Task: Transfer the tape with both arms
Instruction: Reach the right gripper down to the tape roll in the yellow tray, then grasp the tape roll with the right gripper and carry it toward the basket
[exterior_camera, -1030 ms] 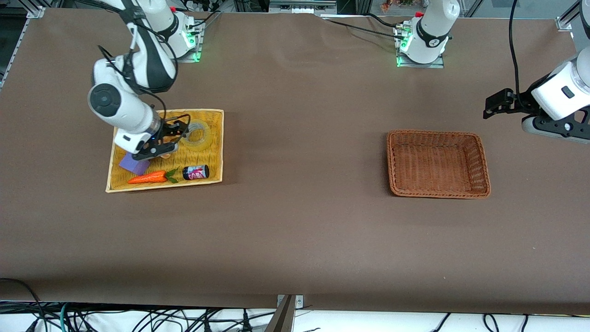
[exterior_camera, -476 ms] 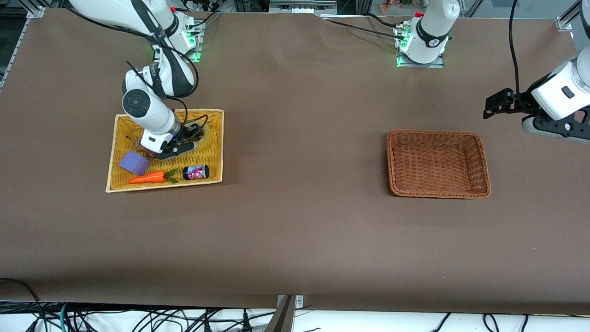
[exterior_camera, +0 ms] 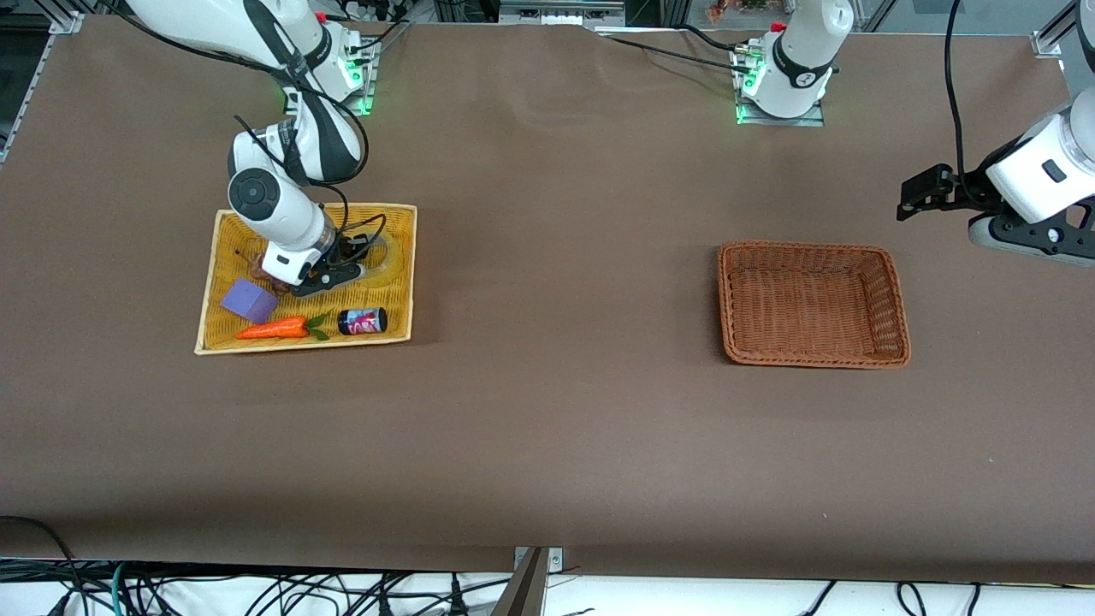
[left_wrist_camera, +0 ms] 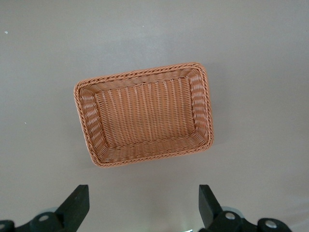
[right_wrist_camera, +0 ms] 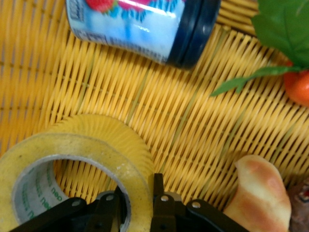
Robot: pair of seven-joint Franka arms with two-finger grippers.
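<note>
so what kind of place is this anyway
Likely a robotics lab test bench: two bolted-down arms at a brown-covered table, loose cables at its edge, and practice props in a yellow tray near a wicker basket.

Tape (exterior_camera: 387, 254) half-hidden by right gripper (exterior_camera: 335, 272)

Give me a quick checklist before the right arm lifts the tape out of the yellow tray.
1. Right gripper astride the tape wall, one finger in the hole, one outside: ok.
2. Grip firm: cannot tell.
3. Can and carrot apart from the tape: ok.
4. Bread piece beside the fingers, may snag: cannot tell.
5. Left gripper open, waiting over the table beside the brown basket: ok.
6. Basket empty: ok.
</note>
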